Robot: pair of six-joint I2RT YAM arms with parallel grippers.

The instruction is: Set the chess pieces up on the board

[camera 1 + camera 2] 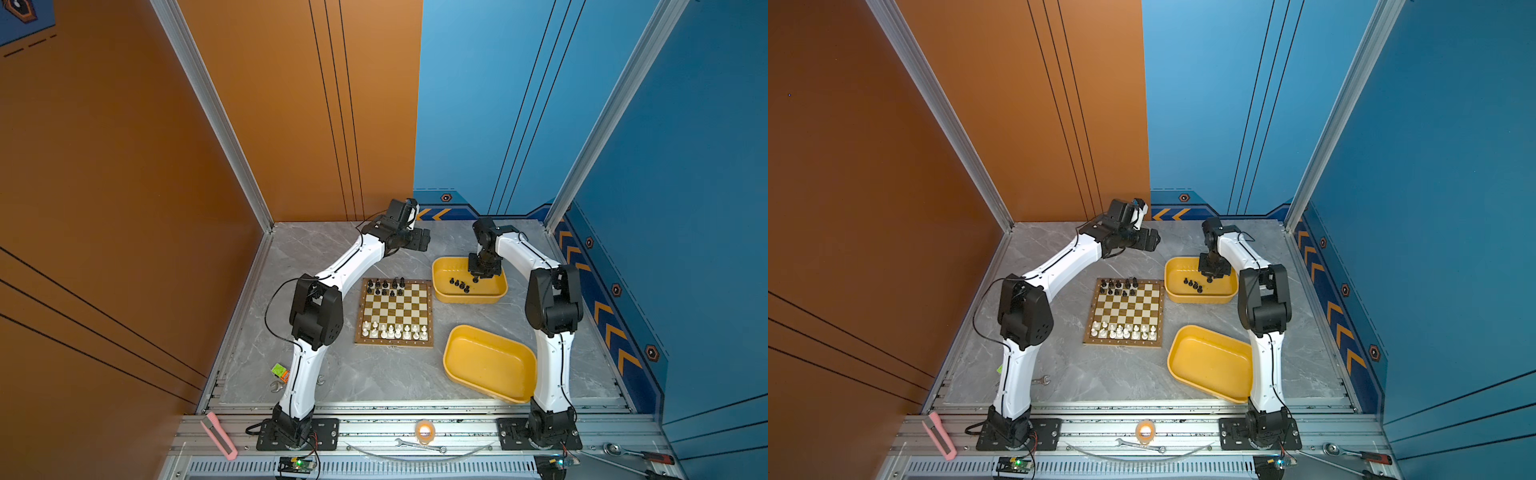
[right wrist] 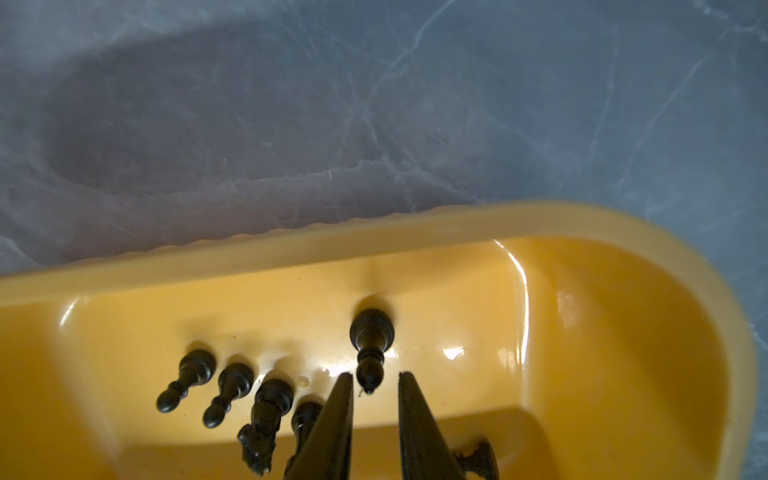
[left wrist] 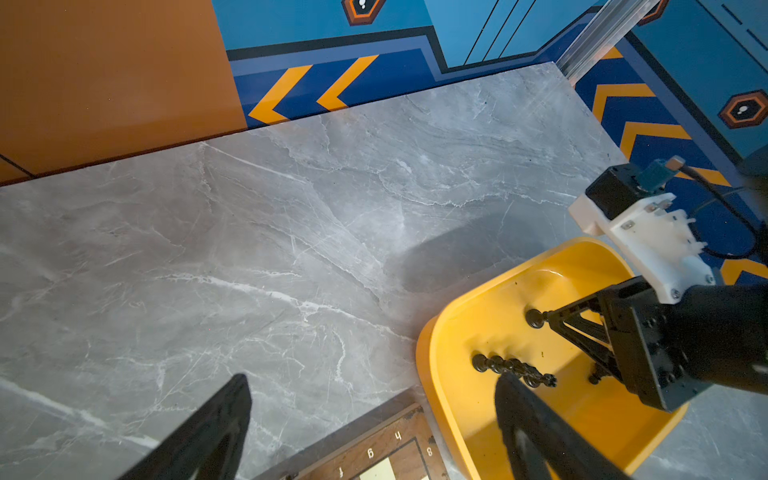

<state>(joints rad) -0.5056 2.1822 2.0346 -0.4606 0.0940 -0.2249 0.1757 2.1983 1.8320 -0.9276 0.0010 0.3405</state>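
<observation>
Chess pieces occupy two edges of the square, golden-brown and cream checkered board (image 1: 431, 316) with its brown wooden border: cream-white chess pieces (image 1: 395, 331) stand along the near edge; glossy black chess pieces (image 1: 386, 286) stand along the far edge, toward its left side; the board lies flat on the grey marble-patterned tabletop (image 1: 374, 374) between the two arms; just right of its far corner sits a yellow oblong plastic tray (image 1: 469, 298) holding a short row of loose black pieces (image 2: 232, 386); the right gripper (image 2: 374, 376) reaches down into this tray, its fingers narrowly apart on either side of the top of a single black piece (image 2: 371, 332); whether they pinch it cannot be told; the left gripper (image 3: 374, 378) hovers above the tabletop beyond the board's far edge, fingers spread wide; a second yellow tray (image 1: 490, 361) lies nearer, right of the board
</observation>
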